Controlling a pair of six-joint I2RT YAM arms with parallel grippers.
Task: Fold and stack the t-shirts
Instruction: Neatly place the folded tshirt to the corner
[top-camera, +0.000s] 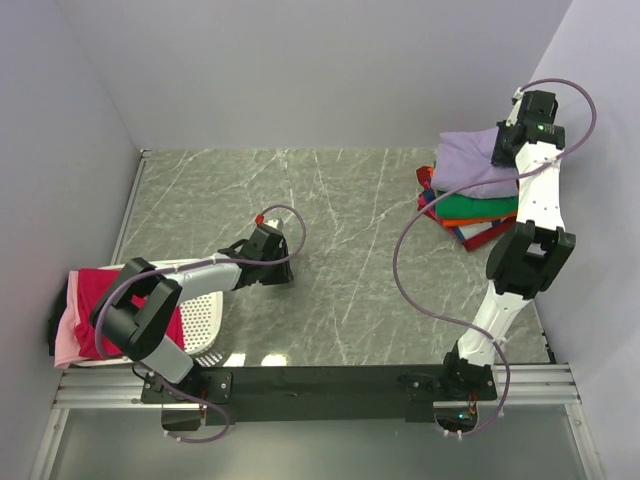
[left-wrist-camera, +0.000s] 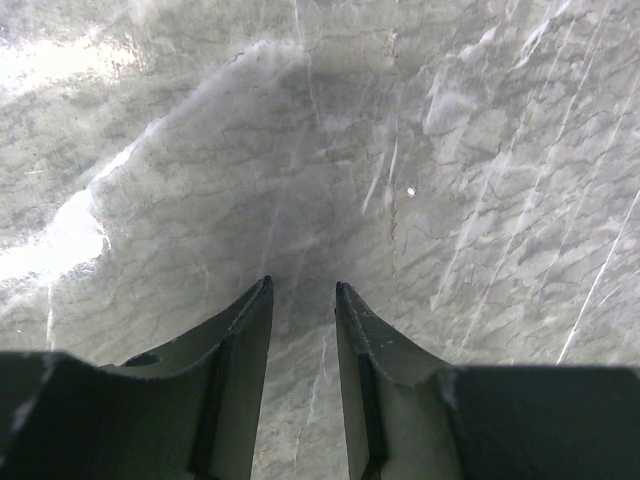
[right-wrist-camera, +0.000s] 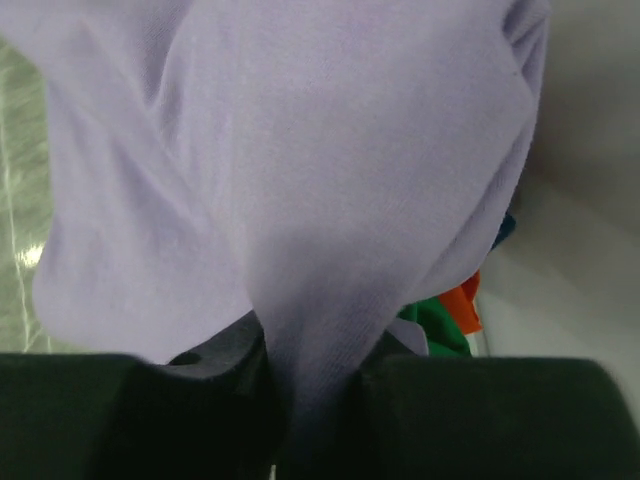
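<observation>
A folded lavender t-shirt (top-camera: 468, 160) tops a stack at the back right, over a green one (top-camera: 482, 207) with red, blue and orange edges below. My right gripper (top-camera: 506, 150) reaches onto its right end. In the right wrist view the lavender t-shirt (right-wrist-camera: 300, 150) fills the frame, and a fold of it runs down between the jaws of my right gripper (right-wrist-camera: 310, 345), which is opening. Green cloth (right-wrist-camera: 437, 325) and orange cloth (right-wrist-camera: 466, 305) peek out beneath. My left gripper (top-camera: 272, 257) (left-wrist-camera: 302, 290) hovers open over the bare marble table (left-wrist-camera: 430, 150), holding nothing.
A white perforated basket (top-camera: 205, 322) sits at the near left with a magenta-red t-shirt (top-camera: 100, 290) and a pink t-shirt (top-camera: 68, 345) draped over it. Walls close in on the left, back and right. The stack lies close to the right wall.
</observation>
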